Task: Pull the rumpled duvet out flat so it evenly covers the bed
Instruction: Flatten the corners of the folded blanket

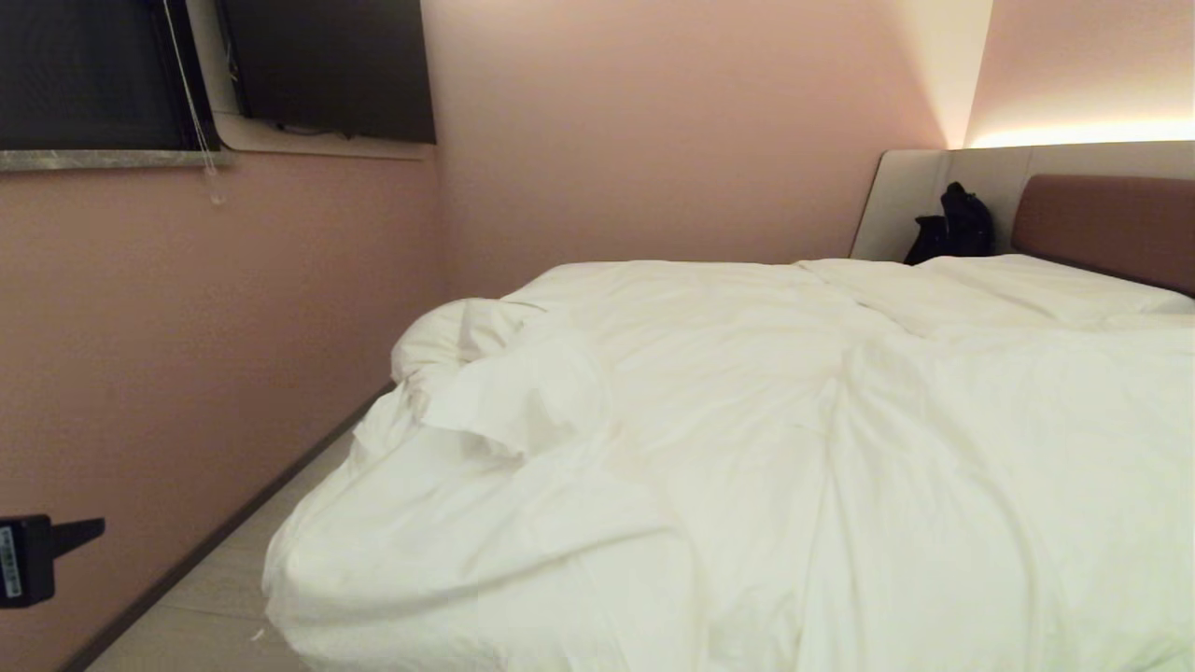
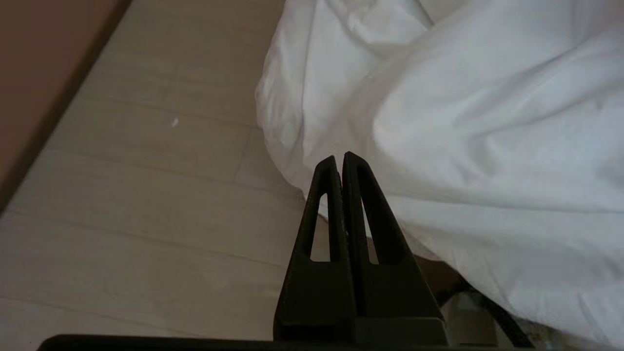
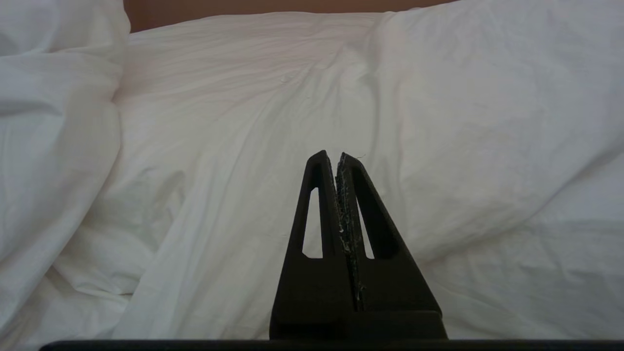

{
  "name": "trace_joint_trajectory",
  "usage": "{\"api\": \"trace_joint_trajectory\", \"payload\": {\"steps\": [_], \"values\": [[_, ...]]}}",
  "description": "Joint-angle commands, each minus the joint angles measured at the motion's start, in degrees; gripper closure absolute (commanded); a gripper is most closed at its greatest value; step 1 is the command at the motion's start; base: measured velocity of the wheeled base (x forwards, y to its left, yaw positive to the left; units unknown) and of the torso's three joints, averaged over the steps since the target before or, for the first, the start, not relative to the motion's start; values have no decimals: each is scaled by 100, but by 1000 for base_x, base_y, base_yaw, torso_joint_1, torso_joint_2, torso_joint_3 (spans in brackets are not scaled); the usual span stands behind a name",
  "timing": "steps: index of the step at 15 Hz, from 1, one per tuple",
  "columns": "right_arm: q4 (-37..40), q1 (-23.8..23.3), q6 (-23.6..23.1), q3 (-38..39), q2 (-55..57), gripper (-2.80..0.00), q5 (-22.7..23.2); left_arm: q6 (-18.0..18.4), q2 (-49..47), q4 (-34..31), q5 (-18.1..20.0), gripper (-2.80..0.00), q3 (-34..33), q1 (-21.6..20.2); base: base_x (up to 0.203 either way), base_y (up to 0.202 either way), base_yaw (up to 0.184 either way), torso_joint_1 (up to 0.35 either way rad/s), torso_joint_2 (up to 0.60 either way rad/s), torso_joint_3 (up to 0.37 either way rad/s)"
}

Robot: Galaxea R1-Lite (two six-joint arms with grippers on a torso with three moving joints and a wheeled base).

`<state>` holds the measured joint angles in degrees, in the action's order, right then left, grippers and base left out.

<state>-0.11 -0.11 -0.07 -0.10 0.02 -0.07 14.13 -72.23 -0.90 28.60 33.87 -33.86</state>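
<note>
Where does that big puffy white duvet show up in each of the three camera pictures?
Head view: duvet fills the lower right, rumpled at its left edge.
Left wrist view: its corner overhangs the floor.
Right wrist view: fills the picture.
Shared landmark: the pink wall.

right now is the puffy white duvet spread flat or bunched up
Bunched up: the puffy white duvet is heaped in a folded lump at its left edge, near the pink wall.

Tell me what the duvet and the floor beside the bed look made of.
Duvet: soft matte white woven fabric over padding, likely cotton, going by its fine creases and puffy folds. Floor: pale wood-look planks, perhaps laminate or vinyl, with straight seams and a faint sheen.
</note>
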Motion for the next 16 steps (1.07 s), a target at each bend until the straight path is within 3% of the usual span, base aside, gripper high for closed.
{"api": "trace_joint_trajectory", "payload": {"steps": [1, 3, 8, 10, 11, 14, 16], "values": [[-6, 2, -1, 1, -2, 0, -1, 10, 2, -6, 29, 0, -174, -70, 0, 0, 0, 0, 0, 0], [-7, 2, -1, 1, -2, 0, -1, 10, 7, 2, 57, 0, -258, -68, 0, 0, 0, 0, 0, 0], [-6, 2, -1, 1, -2, 0, -1, 8, 150, -15, 570, 0, 13, 45, 0, 0, 0, 0, 0, 0], [2, 2, -10, 1, -2, 0, -1, -121, 158, -12, 618, 0, 338, 569, 0, 0, 0, 0, 0, 0], [-7, 2, -1, 1, -2, 0, -1, -308, 142, -14, 607, -280, 570, 871, 0, 0, 0, 0, 0, 0], [-7, 2, -1, 1, -2, 0, -1, -1018, -214, -8, 576, -280, 1436, 1915, 0, 0, 0, 0, 0, 0], [2, 2, -1, 1, -2, 0, -1, -1310, -973, 32, 568, -280, 2009, 2563, 0, 0, 0, 0, 0, 0]]}}
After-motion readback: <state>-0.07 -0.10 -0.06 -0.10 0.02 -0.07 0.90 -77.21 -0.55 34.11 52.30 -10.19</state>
